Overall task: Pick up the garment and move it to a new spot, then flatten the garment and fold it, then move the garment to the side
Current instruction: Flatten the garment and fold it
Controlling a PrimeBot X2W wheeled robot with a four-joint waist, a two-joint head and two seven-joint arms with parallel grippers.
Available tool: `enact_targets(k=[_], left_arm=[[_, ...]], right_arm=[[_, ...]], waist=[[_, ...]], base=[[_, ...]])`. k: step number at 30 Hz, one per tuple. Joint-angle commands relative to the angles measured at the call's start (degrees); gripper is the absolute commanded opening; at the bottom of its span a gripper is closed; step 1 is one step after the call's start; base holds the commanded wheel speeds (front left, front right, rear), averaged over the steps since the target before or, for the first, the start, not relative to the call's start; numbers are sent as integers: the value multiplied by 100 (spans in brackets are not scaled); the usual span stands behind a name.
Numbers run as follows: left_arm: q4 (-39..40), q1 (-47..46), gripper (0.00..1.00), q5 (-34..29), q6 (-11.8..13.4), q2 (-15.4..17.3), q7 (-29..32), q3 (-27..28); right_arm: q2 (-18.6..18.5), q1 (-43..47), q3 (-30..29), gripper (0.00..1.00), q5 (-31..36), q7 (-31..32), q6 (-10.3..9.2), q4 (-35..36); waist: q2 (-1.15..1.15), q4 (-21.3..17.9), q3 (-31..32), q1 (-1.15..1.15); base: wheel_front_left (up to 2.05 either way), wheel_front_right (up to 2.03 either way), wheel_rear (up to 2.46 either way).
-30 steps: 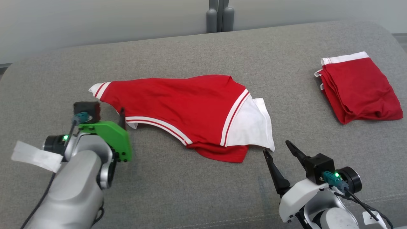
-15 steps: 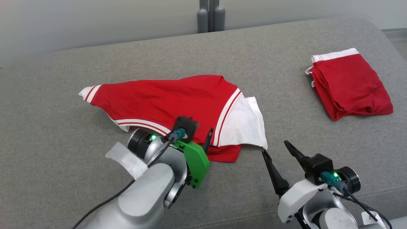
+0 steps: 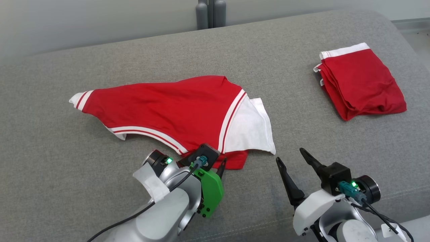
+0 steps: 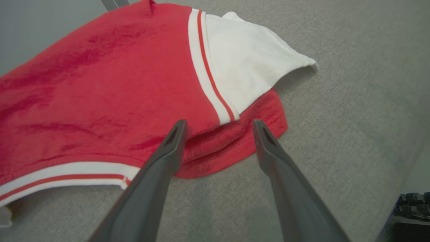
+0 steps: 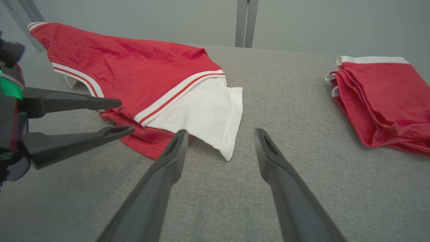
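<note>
The garment (image 3: 168, 107) is red with white stripes and a white panel, and lies spread on the grey padded surface (image 3: 67, 174). My left gripper (image 3: 217, 163) stands open at the garment's near edge. In the left wrist view the left gripper (image 4: 219, 122) has its fingers on either side of the bunched red hem (image 4: 231, 144). My right gripper (image 3: 290, 154) is open with nothing between its fingers, just right of the garment's white corner (image 3: 268, 149). The right wrist view shows that corner (image 5: 228, 153) close ahead of the right gripper (image 5: 220, 131), and the left gripper (image 5: 126, 115) at its left.
A second red piece (image 3: 361, 80), folded with a white band, lies at the far right (image 5: 386, 101). Two grey posts (image 3: 208, 13) stand behind the surface's far edge against a pale wall. Bare grey fabric stretches between the two red pieces.
My left arm has swung from the garment's left end to the red hem at its near edge. The head camera has shifted. The right gripper has stayed in place.
</note>
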State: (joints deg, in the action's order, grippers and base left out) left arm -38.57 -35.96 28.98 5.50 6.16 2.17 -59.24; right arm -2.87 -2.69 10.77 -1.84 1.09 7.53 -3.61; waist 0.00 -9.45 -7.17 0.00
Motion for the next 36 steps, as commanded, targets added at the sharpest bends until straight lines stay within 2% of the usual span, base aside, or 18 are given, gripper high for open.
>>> enact_targets(k=[1,6,18,19,20,21,22,28,36], left_arm=[[-108,-106,100,-78,24,-17,-58,-26],[-417,-244,100,-159,114,-82,-156,-77],[-903,-507,100,-67,106,-216,-263,-98],[-928,-505,97,-39,101,-223,-275,-86],[-949,-512,77,-35,99,-230,-278,-88],[-953,-517,25,1,95,-237,-310,-70],[-964,-519,2,33,91,-245,-338,-52],[-931,-590,0,182,57,-277,-517,33],[-568,-1061,0,262,144,-294,-936,279]], right_arm=[[-4,-39,34,100,33,-7,-9,29],[-5,-96,72,100,-9,-29,-9,17],[-5,-121,23,100,-46,-107,-9,-39],[-5,-118,25,100,-44,-113,-9,-47],[-4,-119,28,100,-44,-119,-9,-56],[-4,-124,32,100,-50,-119,-9,-63],[-4,-136,35,100,-59,-123,-9,-72],[-4,-178,56,100,-72,-137,-9,-102],[-4,-194,56,100,-93,-146,-9,-131]], waist=[[0,-38,-46,0],[0,-133,-152,0],[0,-166,-251,0],[0,-159,-253,0],[0,-153,-254,0],[0,-147,-255,0],[0,-141,-255,0],[0,-110,-253,0],[0,-87,-233,0]], base=[[0,0,0],[0,0,0],[0,0,0],[0,0,0],[0,0,0],[0,0,0],[0,0,0],[0,0,0],[0,0,0]])
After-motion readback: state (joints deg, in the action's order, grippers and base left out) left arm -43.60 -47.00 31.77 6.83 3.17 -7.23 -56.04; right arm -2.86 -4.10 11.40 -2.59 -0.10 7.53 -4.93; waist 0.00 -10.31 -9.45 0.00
